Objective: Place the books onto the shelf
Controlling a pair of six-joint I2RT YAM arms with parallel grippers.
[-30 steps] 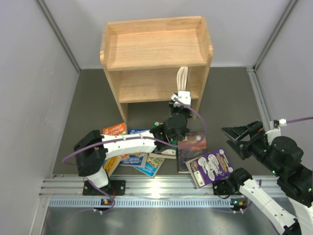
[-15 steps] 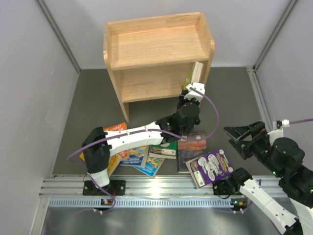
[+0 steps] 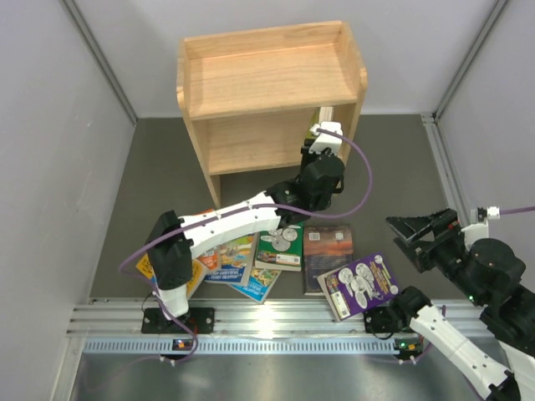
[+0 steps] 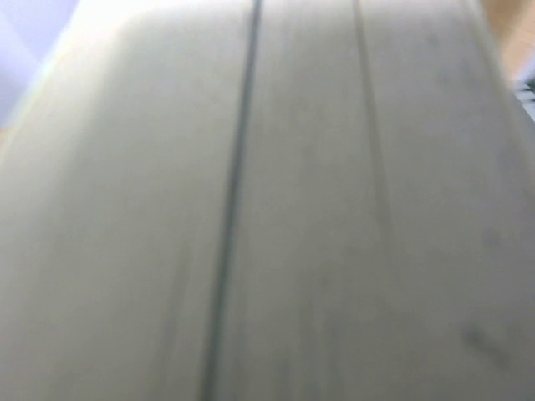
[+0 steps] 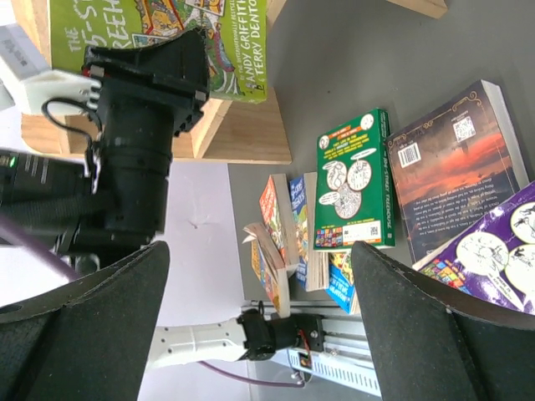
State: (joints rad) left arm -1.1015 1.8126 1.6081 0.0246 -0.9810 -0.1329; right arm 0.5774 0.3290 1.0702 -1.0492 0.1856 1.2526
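Dark tabletop [image 3: 159, 184] carries the shelf [image 3: 267, 83], where the left fingers [image 5: 159, 58] clamp a green book [image 5: 226, 33] at the lower tier's right end. Best push it in upright before letting go; the right fingers [image 5: 84, 334] hang spread, empty.

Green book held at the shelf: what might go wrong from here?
The green book, clamped in the left gripper, sits close to the right side panel of the shelf and might catch on it. Released upright with nothing to lean on, it could tip out of the open front.
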